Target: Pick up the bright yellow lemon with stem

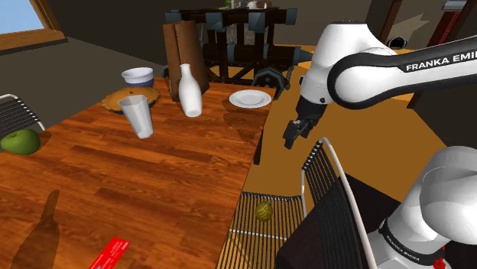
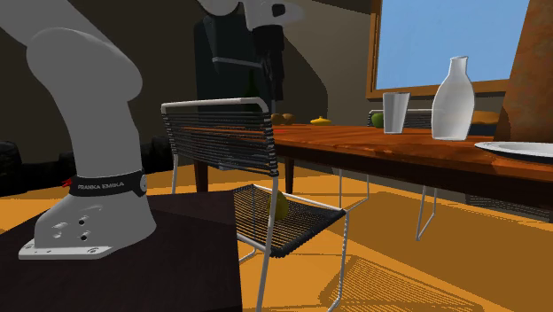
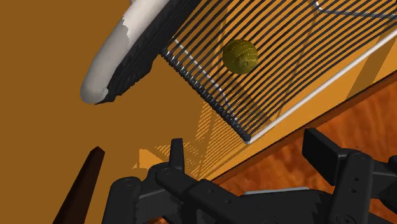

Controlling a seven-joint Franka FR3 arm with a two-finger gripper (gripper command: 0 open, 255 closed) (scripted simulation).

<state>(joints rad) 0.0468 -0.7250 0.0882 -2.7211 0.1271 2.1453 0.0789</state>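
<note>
A dull yellow, round, bumpy lemon (image 1: 264, 211) lies on the wire seat of a chair (image 1: 246, 229) beside the table's edge. In the second exterior view the lemon (image 2: 281, 206) shows partly behind the chair's back (image 2: 221, 133). My black gripper (image 1: 294, 134) hangs well above the seat, near the table's edge and the top of the chair back. In the wrist view the lemon (image 3: 240, 55) lies far beyond the gripper (image 3: 250, 151), whose fingers (image 3: 176, 151) stand apart with nothing between them.
The wooden table (image 1: 153, 176) carries a white bottle (image 1: 189, 90), a cup (image 1: 137, 116), a plate (image 1: 250, 98), a bowl (image 1: 137, 75), a green apple (image 1: 21, 140) and a red item (image 1: 109, 254). A small yellow thing (image 2: 320, 120) lies at the table's far end.
</note>
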